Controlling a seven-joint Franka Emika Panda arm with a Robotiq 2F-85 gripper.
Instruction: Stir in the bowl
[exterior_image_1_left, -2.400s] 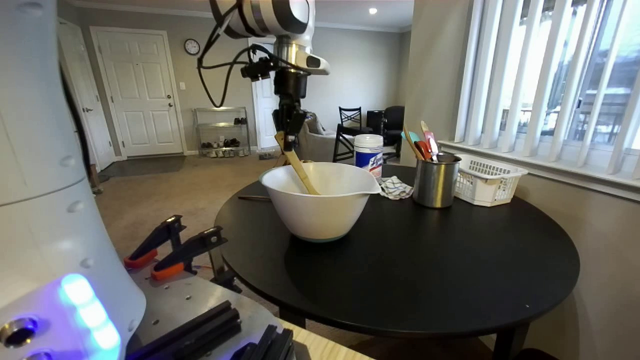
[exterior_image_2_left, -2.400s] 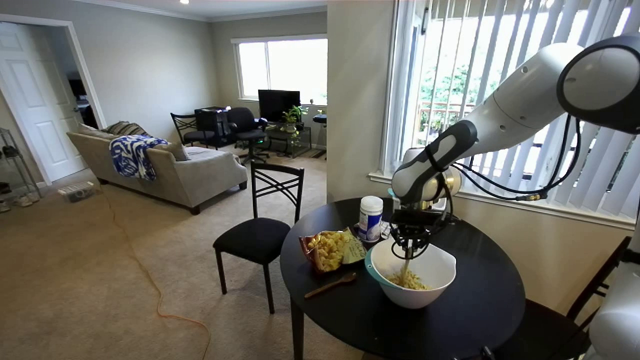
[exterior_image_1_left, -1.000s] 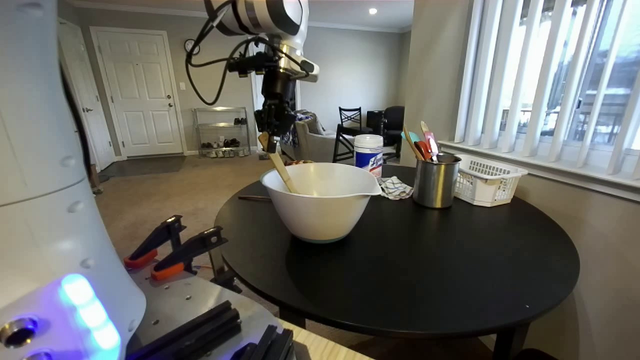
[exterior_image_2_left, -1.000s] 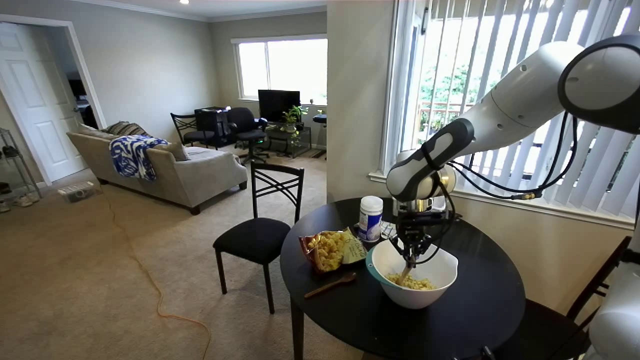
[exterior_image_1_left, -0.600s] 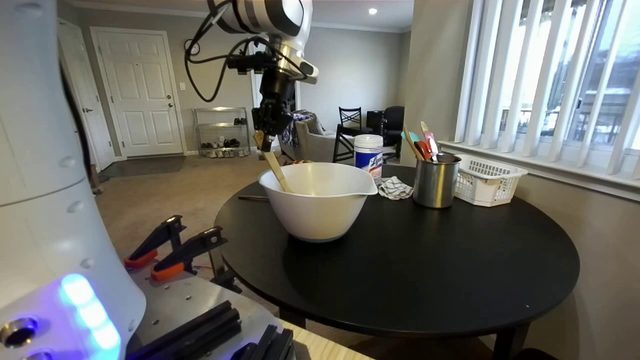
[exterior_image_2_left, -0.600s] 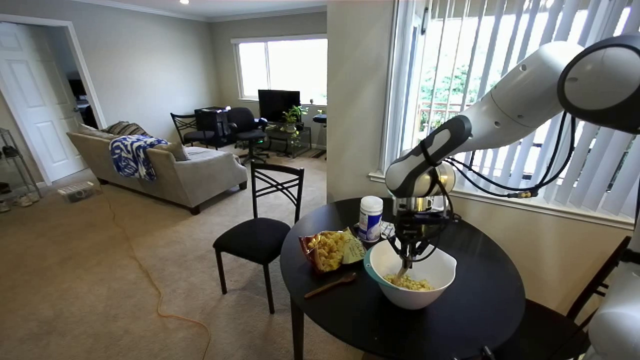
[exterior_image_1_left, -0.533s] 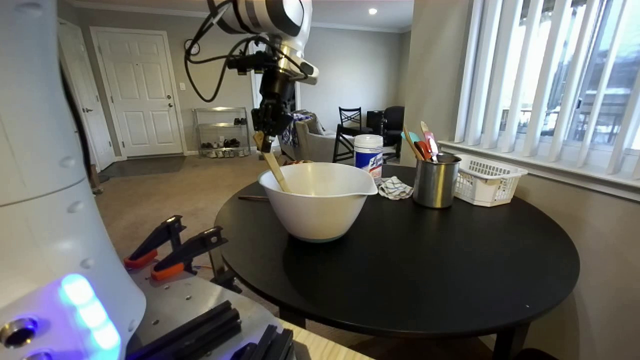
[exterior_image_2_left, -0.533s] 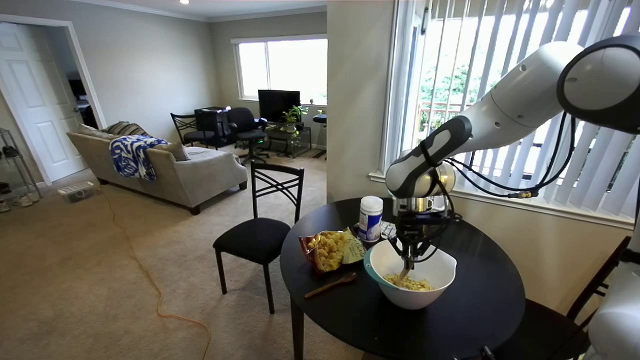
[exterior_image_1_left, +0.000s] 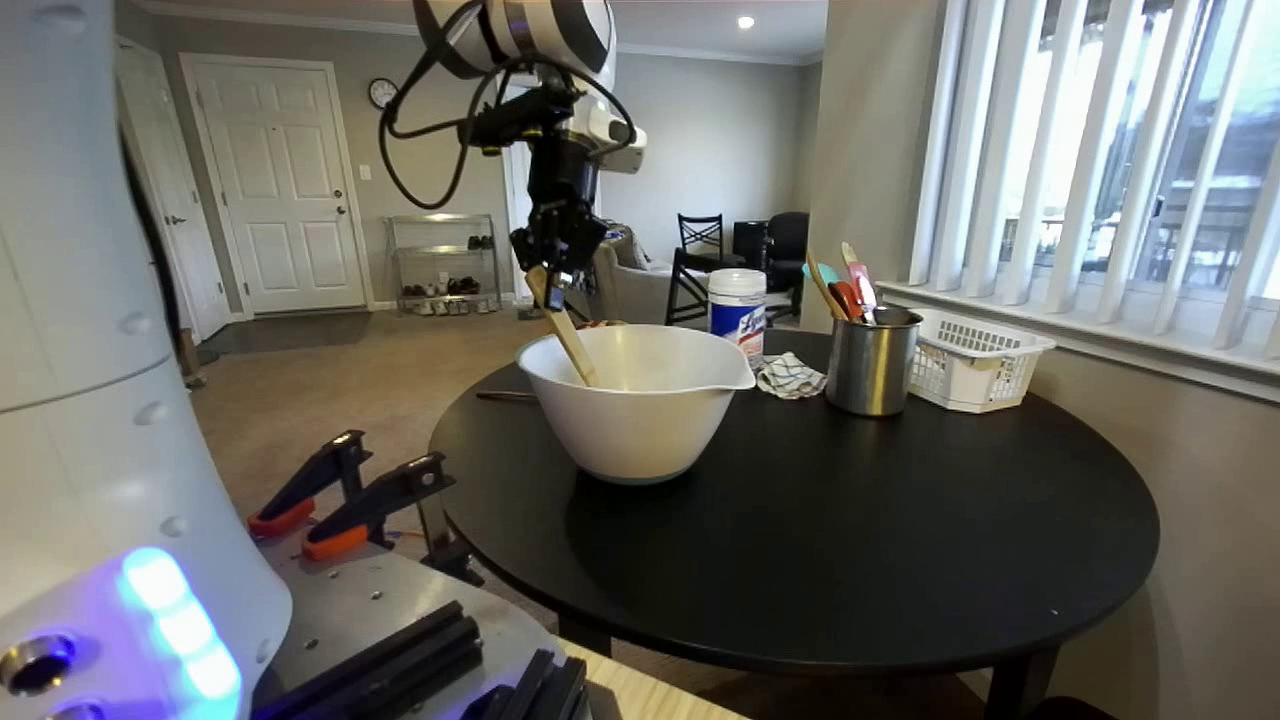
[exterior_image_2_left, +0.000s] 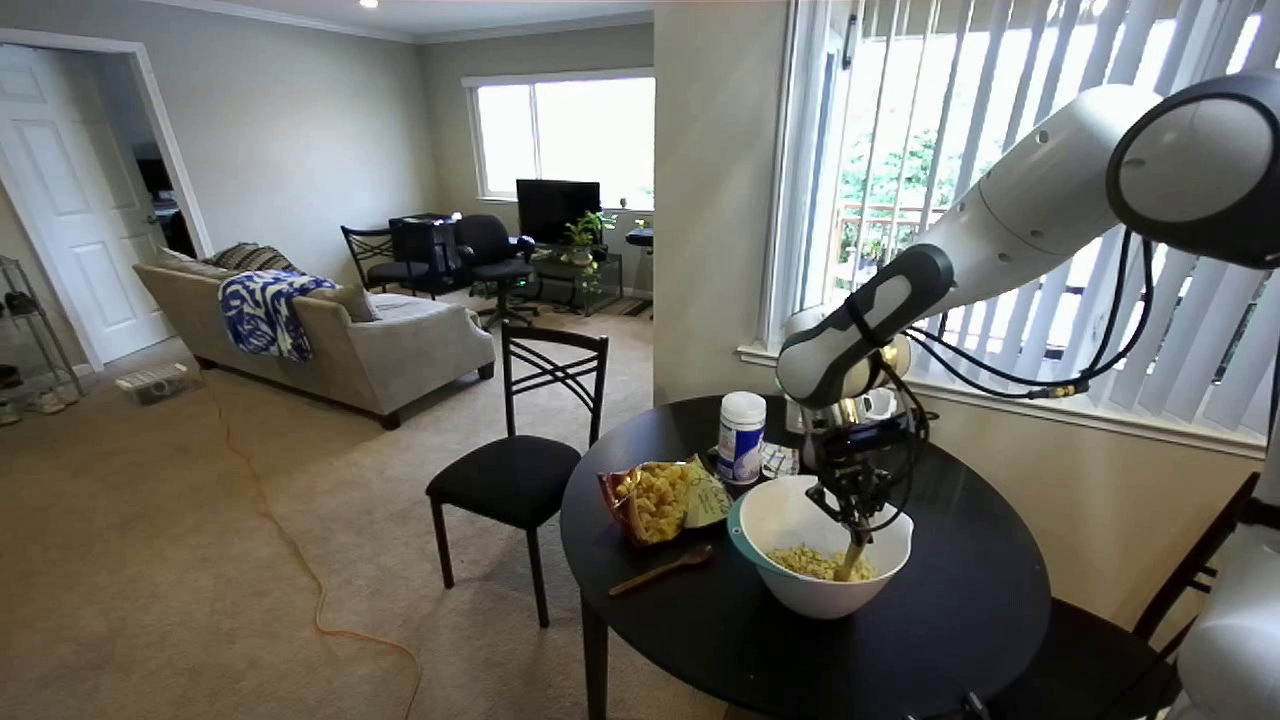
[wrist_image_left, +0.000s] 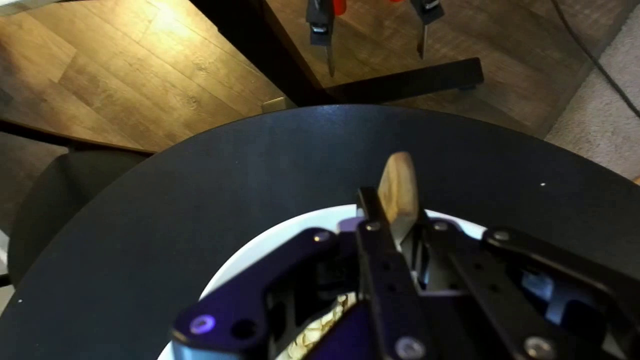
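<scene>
1. Round black table (exterior_image_1_left: 870, 540), standing near vertical blinds (exterior_image_1_left: 1095, 140). On it you have the white mixing bowl (exterior_image_1_left: 635, 430), upright, mouth upward, its central axis vertical.
2. Orientation. The bowl's pouring spout (exterior_image_1_left: 743, 380) points right in both exterior views; its teal-edged side (exterior_image_2_left: 745, 545) lies opposite. Pale yellow pieces (exterior_image_2_left: 805, 560) lie inside.
3. Gripper (wrist_image_left: 399, 220). You have the jaws closed on a wooden utensil (exterior_image_1_left: 570, 340); its long axis is tilted, upper end projecting past the jaws, lower end among the pieces.
4. Room. You see beige carpet (exterior_image_2_left: 300, 600), a sofa (exterior_image_2_left: 420, 345), a black chair (exterior_image_2_left: 510, 480) beside the table and, in the wrist view, wood-plank flooring (wrist_image_left: 150, 75).
5. Surroundings. Near the bowl: an opened snack bag (exterior_image_2_left: 660, 502), a wooden spoon (exterior_image_2_left: 660, 572), a Lysol canister (exterior_image_1_left: 737, 305) and a checked cloth (exterior_image_1_left: 790, 377). Farther off: a metal cup of utensils (exterior_image_1_left: 872, 375) and a white slatted basket (exterior_image_1_left: 975, 385).
6. Obstructions. Your gripper covers much of the bowl in the wrist view and crosses its far rim in an exterior view. You cannot tell the shape of the utensil's lower end.
</scene>
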